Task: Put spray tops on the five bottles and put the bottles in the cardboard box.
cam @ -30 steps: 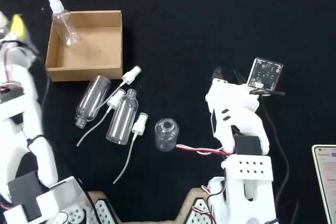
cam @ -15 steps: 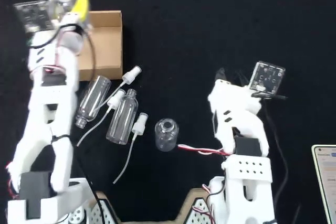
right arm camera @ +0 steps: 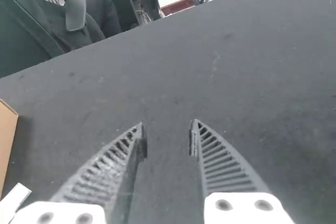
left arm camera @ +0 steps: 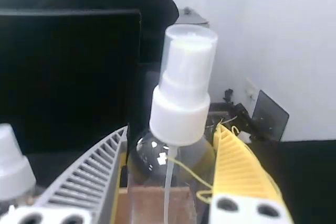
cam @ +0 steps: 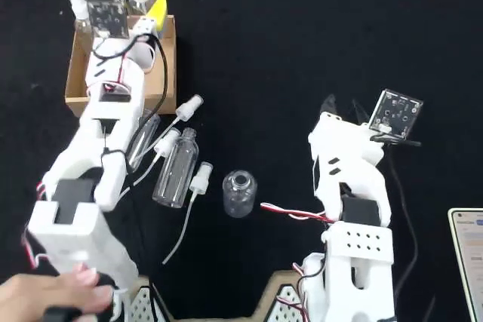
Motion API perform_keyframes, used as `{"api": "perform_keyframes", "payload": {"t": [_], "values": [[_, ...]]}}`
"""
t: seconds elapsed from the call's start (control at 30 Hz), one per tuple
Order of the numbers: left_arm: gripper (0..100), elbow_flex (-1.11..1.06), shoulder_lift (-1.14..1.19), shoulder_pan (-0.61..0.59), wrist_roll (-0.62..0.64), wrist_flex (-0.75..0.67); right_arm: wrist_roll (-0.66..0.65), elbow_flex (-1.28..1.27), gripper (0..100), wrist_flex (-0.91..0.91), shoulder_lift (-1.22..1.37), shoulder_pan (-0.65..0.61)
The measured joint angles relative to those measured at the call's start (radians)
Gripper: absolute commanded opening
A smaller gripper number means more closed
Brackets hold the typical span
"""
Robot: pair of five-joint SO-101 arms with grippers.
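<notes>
Nearest, an uncapped bottle (cam: pixel 240 192) stood upright beside loose spray tops (cam: pixel 200 179) and a bottle lying flat (cam: pixel 176 167); the right gripper (right arm camera: pixel 167 125) hung empty, jaws slightly apart, over the black table (right arm camera: pixel 252 51). Farther back, the left gripper (left arm camera: pixel 172 129) clamped a capped bottle (left arm camera: pixel 181 103) above the cardboard box (cam: pixel 164 102)

The bench (cam: pixel 264 50) is matt black. The cardboard box (cam: pixel 72 84) is plain tan-brown. The bottle (left arm camera: pixel 178 156) in the left gripper (left arm camera: pixel 172 128) is clear, and its spray top (left arm camera: pixel 184 93) is white. That gripper has one pale grey ribbed finger (left arm camera: pixel 89 177) and one yellow ribbed finger (left arm camera: pixel 241 177). The right gripper (right arm camera: pixel 166 129) is dark grey and ribbed, on white bases. Beside the cardboard box, the lying bottles (cam: pixel 177 167) are clear and the loose spray tops (cam: pixel 201 179) are white.
</notes>
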State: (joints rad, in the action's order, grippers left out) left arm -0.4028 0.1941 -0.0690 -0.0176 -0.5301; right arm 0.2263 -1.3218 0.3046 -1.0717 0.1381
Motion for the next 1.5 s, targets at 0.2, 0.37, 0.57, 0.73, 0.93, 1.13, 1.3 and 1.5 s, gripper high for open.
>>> {"api": "perform_keyframes", "payload": {"t": [0.2,0.37,0.57,0.73,0.93,1.13,1.3,1.5], "values": [[18,0.069,0.135,0.000,0.000,-0.037,0.000,0.000,13.8,0.000,0.000,0.000],[18,0.153,0.236,0.000,0.000,-0.038,0.000,0.000,13.8,0.000,0.000,0.000],[18,0.278,0.370,0.000,0.000,-0.038,0.000,0.000,13.8,0.000,0.000,0.000],[18,0.339,0.434,0.000,0.000,-0.038,0.000,0.000,13.8,0.000,0.000,0.000],[19,0.373,0.474,0.000,0.000,-0.038,0.000,0.000,13.8,0.000,0.000,0.000],[19,0.414,0.511,-0.003,0.000,-0.038,0.000,0.000,13.8,0.000,0.000,0.000],[19,0.479,0.575,-0.009,0.003,-0.038,0.000,0.000,13.8,0.000,0.000,0.000],[29,0.499,0.589,-0.009,0.000,-0.038,0.000,0.000,13.8,0.000,0.000,0.000]]}}
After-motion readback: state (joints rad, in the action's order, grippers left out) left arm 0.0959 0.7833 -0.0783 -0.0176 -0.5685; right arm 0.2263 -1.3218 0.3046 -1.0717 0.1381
